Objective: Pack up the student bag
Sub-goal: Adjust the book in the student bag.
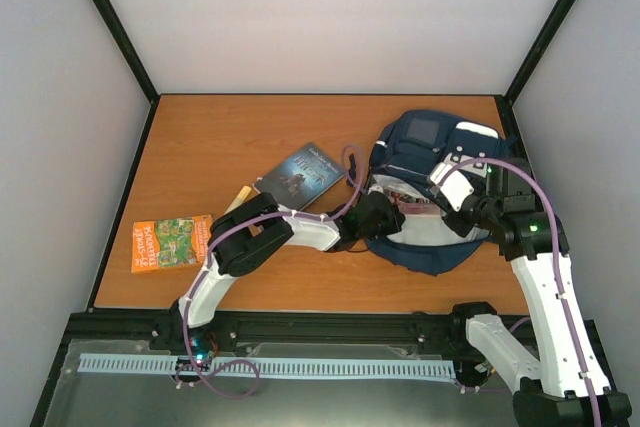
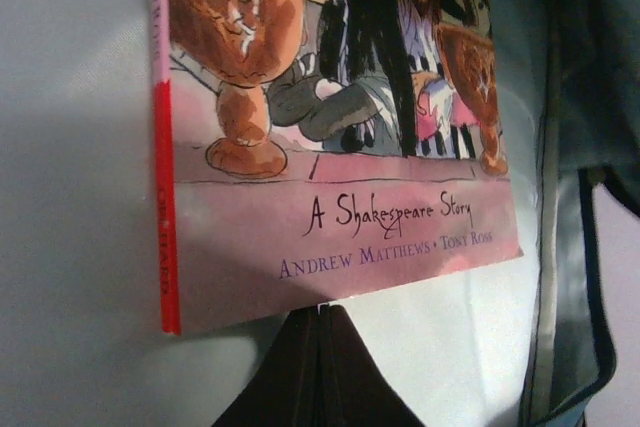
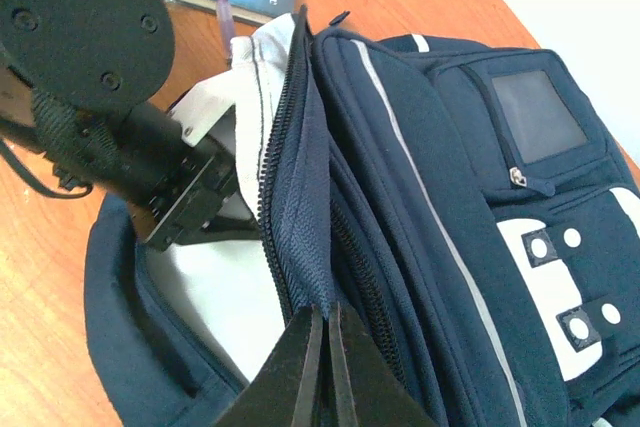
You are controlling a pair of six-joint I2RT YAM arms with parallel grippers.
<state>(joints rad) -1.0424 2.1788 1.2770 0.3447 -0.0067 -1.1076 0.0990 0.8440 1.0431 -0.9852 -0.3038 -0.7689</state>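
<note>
Plainly, the coming move turns on the mouth of the student bag (image 1: 425, 137). It gapes toward the left arm, so the inside of the bag lies straight ahead of the left claw (image 2: 320, 327), which sits within the opening and is the nearer of the two. That claw's fingers are pressed together on the lower edge of a thin pink book (image 2: 400, 237), a Shakespeare story by its cover. The book's back lies close against the bag's light grey lining (image 2: 80, 197), and its red spine runs away from the claw, along the way in. The right claw (image 3: 322, 332) is pinched on the zip edge of the upper flap, holding the mouth lifted.

The bag lies at the right of the counter (image 1: 220, 137), front pocket up and toward the far side. It is navy, with a thin white stripe, white patches and a small grey window on the pocket. By the look of it, the book wants sliding deeper before the fingers let go. A dark blue book (image 1: 300, 172) and an orange book (image 1: 170, 242) lie outside on the counter.
</note>
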